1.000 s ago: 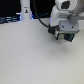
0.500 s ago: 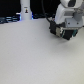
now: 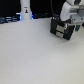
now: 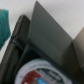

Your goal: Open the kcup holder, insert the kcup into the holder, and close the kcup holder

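The kcup holder (image 3: 62,29) is a black boxy unit at the far right of the white table in the exterior view. My arm (image 3: 71,12) hangs right over it, and my gripper (image 3: 67,23) is down at its top, with its fingers too blurred to read. The wrist view looks into the kcup holder (image 4: 47,35) from very close, past dark slanted panels. A red-and-white pod (image 4: 42,74) lies inside. A blurred teal-green shape (image 4: 3,27) shows at the picture's edge; I cannot tell whether it is the kcup.
A white bottle-like object (image 3: 24,9) stands at the back on the exterior view's left, among dark items along the table's far edge (image 3: 10,20). The white tabletop (image 3: 35,55) stretches in front of the holder.
The arm has moved clearly up and to the right above the holder. The holder stays in the same spot.
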Robot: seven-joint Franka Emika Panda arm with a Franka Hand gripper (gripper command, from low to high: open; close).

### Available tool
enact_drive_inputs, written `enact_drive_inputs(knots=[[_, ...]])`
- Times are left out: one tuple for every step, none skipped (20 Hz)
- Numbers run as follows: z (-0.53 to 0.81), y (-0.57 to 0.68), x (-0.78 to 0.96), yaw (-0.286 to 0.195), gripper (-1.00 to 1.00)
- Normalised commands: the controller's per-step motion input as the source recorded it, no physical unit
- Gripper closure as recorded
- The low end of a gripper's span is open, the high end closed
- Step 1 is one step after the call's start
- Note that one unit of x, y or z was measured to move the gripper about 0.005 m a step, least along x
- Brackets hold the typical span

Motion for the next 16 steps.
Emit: enact_drive_inputs(knots=[[0.01, 0.61, -0.55, 0.047, -1.00], [0.01, 0.61, -0.55, 0.044, -1.00], [0.01, 0.61, -0.55, 0.040, -1.00], [-0.01, 0.62, -0.57, 0.026, -1.00], [0.01, 0.62, -0.55, 0.039, -1.00], [0.01, 0.61, -0.56, 0.041, -1.00], [0.01, 0.61, -0.56, 0.042, -1.00], [0.01, 0.61, -0.56, 0.041, -1.00], [0.01, 0.61, -0.55, 0.044, -1.00], [0.01, 0.60, -0.55, 0.040, -1.00], [0.01, 0.61, -0.55, 0.038, -1.00], [0.01, 0.59, -0.56, 0.040, -1.00], [0.01, 0.58, -0.58, 0.040, -1.00], [0.00, 0.56, -0.59, 0.047, -1.00], [0.00, 0.52, -0.56, 0.065, -1.00], [0.03, 0.50, -0.52, 0.069, -1.00]])
